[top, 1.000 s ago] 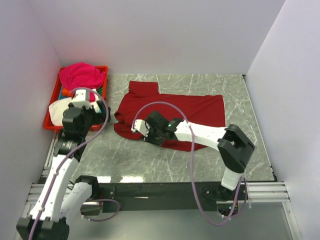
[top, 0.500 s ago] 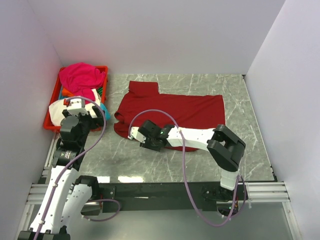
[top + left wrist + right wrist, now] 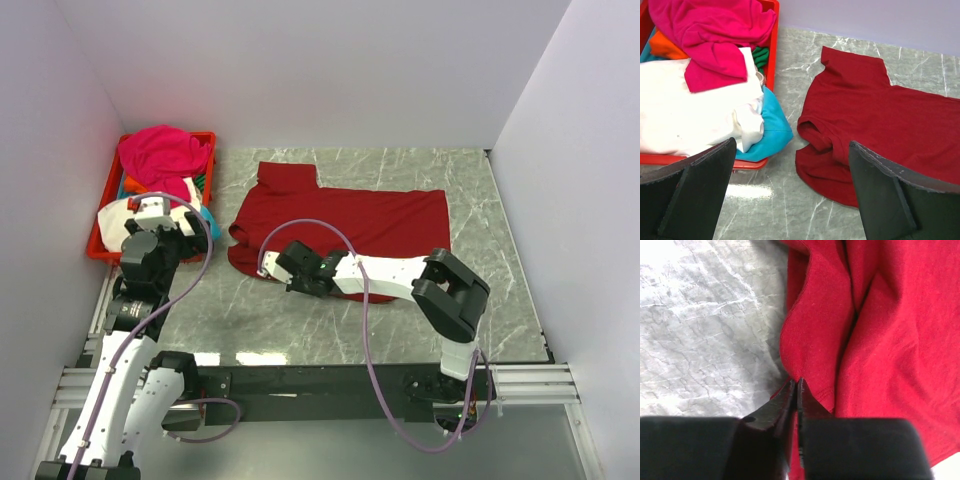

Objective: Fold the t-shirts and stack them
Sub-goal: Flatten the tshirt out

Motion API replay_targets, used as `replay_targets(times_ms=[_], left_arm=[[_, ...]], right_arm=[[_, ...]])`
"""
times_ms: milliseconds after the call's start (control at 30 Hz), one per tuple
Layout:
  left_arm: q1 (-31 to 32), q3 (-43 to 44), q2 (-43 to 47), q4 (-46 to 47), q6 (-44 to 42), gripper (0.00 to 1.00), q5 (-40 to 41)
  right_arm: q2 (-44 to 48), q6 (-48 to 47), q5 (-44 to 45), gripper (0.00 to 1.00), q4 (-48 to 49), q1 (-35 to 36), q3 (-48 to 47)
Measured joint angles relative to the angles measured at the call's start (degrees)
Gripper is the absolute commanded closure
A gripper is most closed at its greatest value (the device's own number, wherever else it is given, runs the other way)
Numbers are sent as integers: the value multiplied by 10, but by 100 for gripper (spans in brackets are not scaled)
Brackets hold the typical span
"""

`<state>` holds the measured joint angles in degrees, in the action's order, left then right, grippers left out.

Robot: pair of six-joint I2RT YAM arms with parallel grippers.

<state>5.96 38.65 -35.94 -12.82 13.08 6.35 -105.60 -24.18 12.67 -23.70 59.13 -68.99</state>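
The dark red t-shirt [image 3: 350, 215] lies spread on the marble table, its near left hem bunched. It also shows in the left wrist view [image 3: 880, 115] and the right wrist view [image 3: 875, 315]. My right gripper [image 3: 270, 266] is low at that hem, and its jaws [image 3: 796, 382] are shut on a fold of the red cloth. My left gripper [image 3: 158, 222] is open and empty [image 3: 792, 145], held above the crate's near right corner. Magenta [image 3: 710, 30], cream-white [image 3: 685, 115], cyan [image 3: 772, 127] and orange [image 3: 665, 45] shirts are piled in the crate.
The red plastic crate [image 3: 100, 250] stands at the table's left edge against the wall, with a bit of green cloth [image 3: 760, 55] inside. White walls close in the left, back and right. Bare marble [image 3: 330, 320] lies in front of the shirt.
My right gripper came down a little at the shirt's hem and now pinches it. My left arm drew back toward me a second ago and has since held still.
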Motion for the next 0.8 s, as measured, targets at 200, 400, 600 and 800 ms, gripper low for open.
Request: replay_targets(times_ms=[200, 400, 600, 800], left_arm=[[0, 0, -3, 0, -1, 1, 0], [0, 0, -2, 0, -1, 0, 1], [0, 0, 9, 0, -2, 0, 14], [0, 0, 38, 1, -3, 1, 41]], right_arm=[[16, -3, -6, 100, -7, 0, 0], [48, -3, -95, 100, -54, 2, -17], [49, -10, -263, 100, -132, 60, -134], [-28, 4, -407, 86, -161, 163, -283]])
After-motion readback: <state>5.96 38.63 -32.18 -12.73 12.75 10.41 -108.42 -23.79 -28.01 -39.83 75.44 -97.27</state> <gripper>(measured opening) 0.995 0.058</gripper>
